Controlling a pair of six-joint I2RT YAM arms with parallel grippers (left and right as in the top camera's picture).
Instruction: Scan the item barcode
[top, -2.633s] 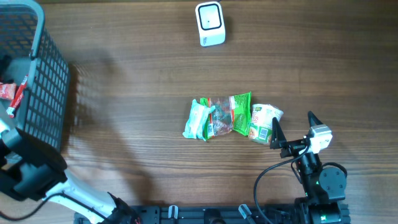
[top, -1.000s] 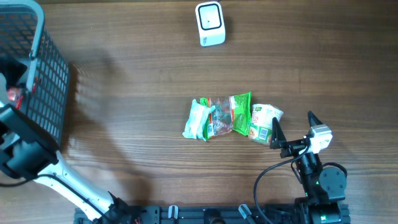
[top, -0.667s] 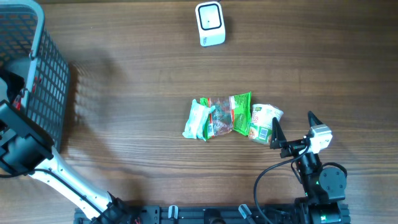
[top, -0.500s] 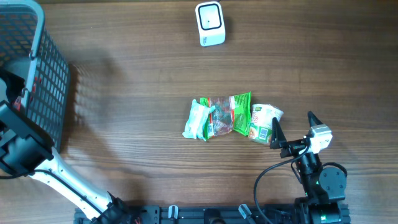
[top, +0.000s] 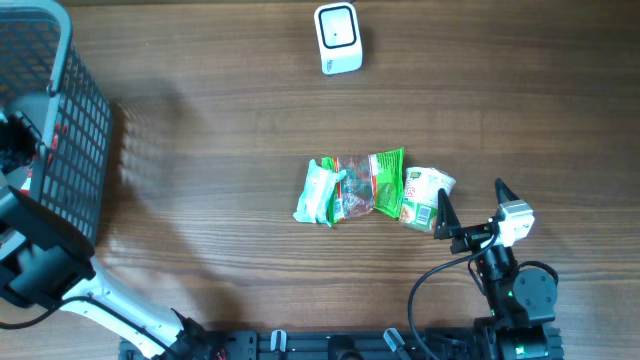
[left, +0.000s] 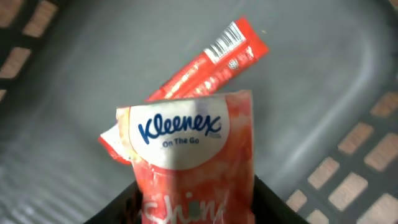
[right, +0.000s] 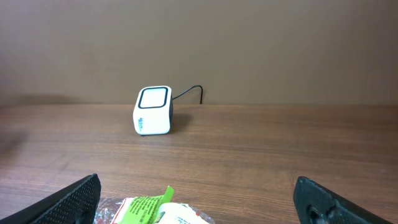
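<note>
Inside the black mesh basket (top: 72, 130) at the left edge of the table (top: 220, 150), the left jaws are opening around the lower end of a red Kleenex pack (left: 186, 143). A red stick sachet (left: 211, 62) lies on the basket floor just behind it. Only the left wrist view shows this; overhead, arm and mesh hide it. The right jaws stand wide apart beside a row of packets (top: 355, 187), with the white scanner (top: 337, 38) well beyond.

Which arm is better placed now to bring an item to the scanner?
Right. The left fingers are opening around the Kleenex pack inside the basket; the right fingers stand open and empty near the packets.
</note>
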